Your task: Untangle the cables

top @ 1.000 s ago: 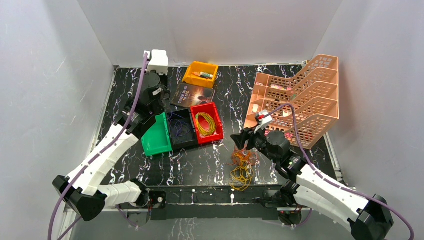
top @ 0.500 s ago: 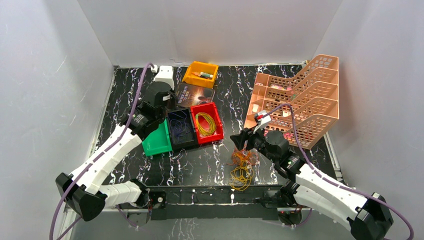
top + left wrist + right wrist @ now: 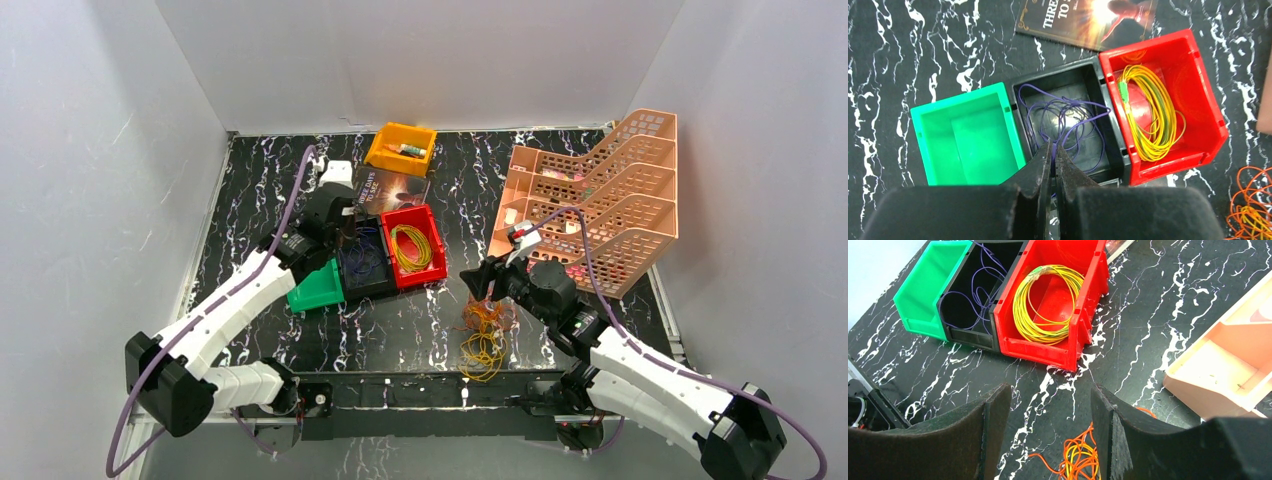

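Cables (image 3: pixel 483 335), orange and yellow, lie knotted near-right of the red bin (image 3: pixel 437 262); yellow coil (image 3: pixel 1160 107) sits inside it. Probably limp, springy, snag-prone. My right gripper (image 3: pixel 1049 390) hangs spread above them; left gripper (image 3: pixel 1053 150) pinched together just left of the bin. Take one outer loop.

We saw white shells, black joints and lilac cables (image 3: pixel 296 185) on both arms (image 3: pixel 228 303), with matte black gripper fingers (image 3: pixel 980 440)
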Robot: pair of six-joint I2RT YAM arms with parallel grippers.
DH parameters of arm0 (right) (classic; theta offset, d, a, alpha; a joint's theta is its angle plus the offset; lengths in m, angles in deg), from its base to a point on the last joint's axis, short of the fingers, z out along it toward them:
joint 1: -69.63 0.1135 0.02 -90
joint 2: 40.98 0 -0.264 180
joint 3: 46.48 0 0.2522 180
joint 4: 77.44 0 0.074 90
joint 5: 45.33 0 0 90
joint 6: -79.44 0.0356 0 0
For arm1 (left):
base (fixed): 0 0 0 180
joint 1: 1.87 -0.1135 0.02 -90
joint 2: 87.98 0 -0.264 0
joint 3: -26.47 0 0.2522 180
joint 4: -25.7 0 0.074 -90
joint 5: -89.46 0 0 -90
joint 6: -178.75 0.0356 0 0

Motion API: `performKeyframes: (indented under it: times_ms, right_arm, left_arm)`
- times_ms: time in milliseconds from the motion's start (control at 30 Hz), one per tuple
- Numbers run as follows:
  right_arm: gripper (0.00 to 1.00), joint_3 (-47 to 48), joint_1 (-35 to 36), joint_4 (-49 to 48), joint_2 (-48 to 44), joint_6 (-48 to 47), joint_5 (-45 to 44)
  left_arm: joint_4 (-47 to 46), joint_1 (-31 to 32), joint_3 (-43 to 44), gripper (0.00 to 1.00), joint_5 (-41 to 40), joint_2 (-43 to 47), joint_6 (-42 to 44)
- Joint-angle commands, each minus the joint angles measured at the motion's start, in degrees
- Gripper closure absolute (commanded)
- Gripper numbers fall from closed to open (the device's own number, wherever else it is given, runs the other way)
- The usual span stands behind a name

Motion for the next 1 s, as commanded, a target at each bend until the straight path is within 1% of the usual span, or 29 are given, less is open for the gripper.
performKeyframes:
  times_ms: [0,333,533,767,967]
  right_arm:
    - [0.32,0.3,-0.1,-3.8,0.5,0.4,0.7]
    - [0.32,0.2,-0.1,-3.5,0.4,0.5,0.5]
    - [0.32,0.1,-0.1,-3.4,0.4,0.6,0.4]
    - [0.32,0.1,-0.1,-3.0,0.1,0.5,0.1]
    - [0.32,0.1,-0.1,-3.0,0.3,0.4,0.1]
  left_arm:
    - [1.9,-0.3,-2.0,1.00,1.2,-1.1,-2.7]
    - [0.6,-0.3,-3.7,1.00,2.8,-6.7,-2.6]
    - [-0.8,-0.3,-4.2,1.00,4.4,-11.8,-2.1]
    - [-1.6,-0.5,-3.0,1.00,4.9,-19.0,-1.0]
    - [-1.0,-0.7,-1.2,1.00,4.1,-21.3,-0.4]
